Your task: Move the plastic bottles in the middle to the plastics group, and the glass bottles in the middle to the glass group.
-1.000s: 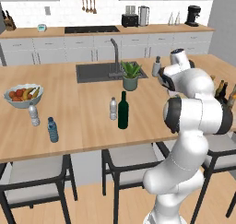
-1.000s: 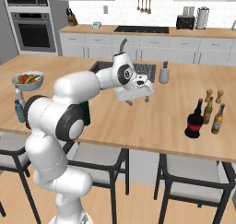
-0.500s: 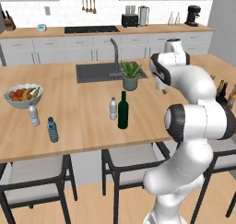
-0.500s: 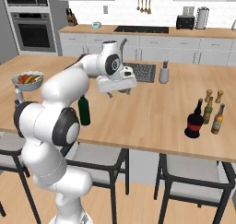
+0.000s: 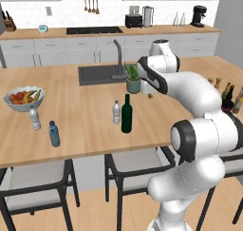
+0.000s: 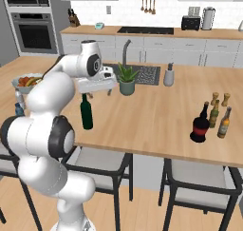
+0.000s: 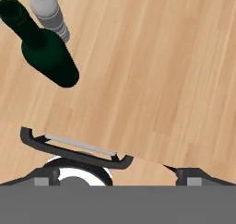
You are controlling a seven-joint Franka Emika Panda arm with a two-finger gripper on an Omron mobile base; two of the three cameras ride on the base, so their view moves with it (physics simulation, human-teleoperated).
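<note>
The tool point(image 6: 98, 93) hung with its fingers spread wide and nothing between them, above the wooden desk point(image 5: 85, 125) just beside the potted plant point(image 5: 133, 79). In the middle of the desk the tall green wine bottle point(image 5: 126, 114) stood upright, with the small clear water bottle point(image 5: 116, 112) just beside it. The squat dark bottle with a red label point(image 6: 201, 124) stood at the far right, next to the slim brown and olive bottles point(image 6: 219, 118). A clear bottle point(image 5: 34, 119) and a blue bottle point(image 5: 54, 133) stood near the fruit bowl point(image 5: 23, 99).
</note>
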